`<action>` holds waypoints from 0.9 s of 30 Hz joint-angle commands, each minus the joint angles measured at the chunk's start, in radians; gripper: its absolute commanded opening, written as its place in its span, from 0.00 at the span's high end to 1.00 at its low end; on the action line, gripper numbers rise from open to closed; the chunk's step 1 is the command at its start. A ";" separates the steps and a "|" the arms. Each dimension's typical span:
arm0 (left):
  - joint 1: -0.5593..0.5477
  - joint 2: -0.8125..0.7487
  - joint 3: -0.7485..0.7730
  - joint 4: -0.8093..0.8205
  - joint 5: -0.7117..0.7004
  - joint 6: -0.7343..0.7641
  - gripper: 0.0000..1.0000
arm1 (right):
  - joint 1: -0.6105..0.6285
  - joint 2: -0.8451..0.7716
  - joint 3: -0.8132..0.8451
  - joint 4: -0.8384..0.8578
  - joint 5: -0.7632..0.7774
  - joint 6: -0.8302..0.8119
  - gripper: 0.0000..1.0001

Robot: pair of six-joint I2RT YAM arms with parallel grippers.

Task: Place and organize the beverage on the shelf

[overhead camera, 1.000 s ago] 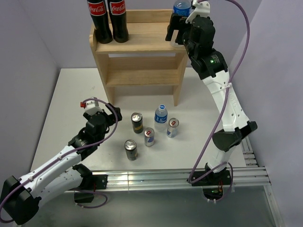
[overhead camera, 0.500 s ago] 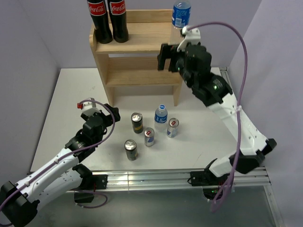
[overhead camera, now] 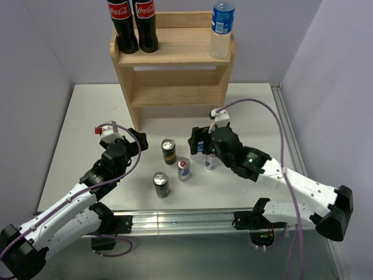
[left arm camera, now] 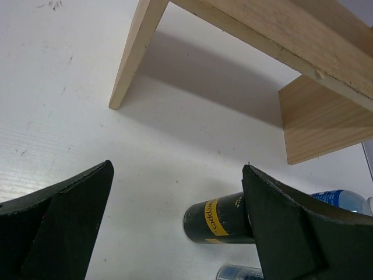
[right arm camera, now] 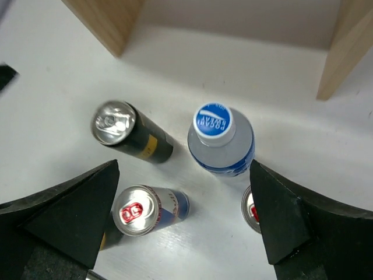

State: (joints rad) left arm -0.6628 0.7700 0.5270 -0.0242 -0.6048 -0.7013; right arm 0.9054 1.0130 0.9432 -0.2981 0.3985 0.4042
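Observation:
The wooden shelf (overhead camera: 175, 58) stands at the back of the table. One water bottle (overhead camera: 222, 29) stands on the right of its top tier. On the table stand two dark cans (overhead camera: 168, 151) (overhead camera: 161, 184), two blue-silver cans (overhead camera: 183, 168) (overhead camera: 211, 162) and a second water bottle (right arm camera: 220, 140). My right gripper (overhead camera: 198, 140) is open and empty, hovering above this group; its wrist view (right arm camera: 184, 166) looks down on the bottle, a dark can (right arm camera: 131, 137) and a blue-silver can (right arm camera: 148, 209). My left gripper (overhead camera: 133, 140) is open and empty, left of the dark can (left arm camera: 218, 221).
Two Coca-Cola bottles (overhead camera: 134, 23) stand on the left of the shelf's top tier. The shelf's lower tier (overhead camera: 175, 96) holds nothing. The shelf's legs (left arm camera: 137, 52) stand just beyond the left gripper. A metal rail (overhead camera: 192, 219) runs along the near edge.
My right arm has swung down from the shelf top, leaving the water bottle standing there, and is now low over the drinks on the table. The left arm has hardly moved.

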 commanded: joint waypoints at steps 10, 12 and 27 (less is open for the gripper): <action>-0.006 -0.012 -0.015 0.032 0.007 -0.015 0.01 | 0.004 0.162 -0.044 0.203 -0.001 0.061 0.00; -0.006 -0.012 -0.018 0.033 0.008 -0.014 0.01 | 0.004 0.174 -0.044 0.203 0.005 0.062 0.00; -0.006 0.018 -0.027 0.063 0.022 -0.009 0.01 | 0.003 0.266 -0.043 0.165 0.097 0.082 0.00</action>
State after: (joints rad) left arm -0.6628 0.7834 0.5098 -0.0048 -0.5976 -0.7036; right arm 0.9054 1.2549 0.8909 -0.1482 0.4831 0.4568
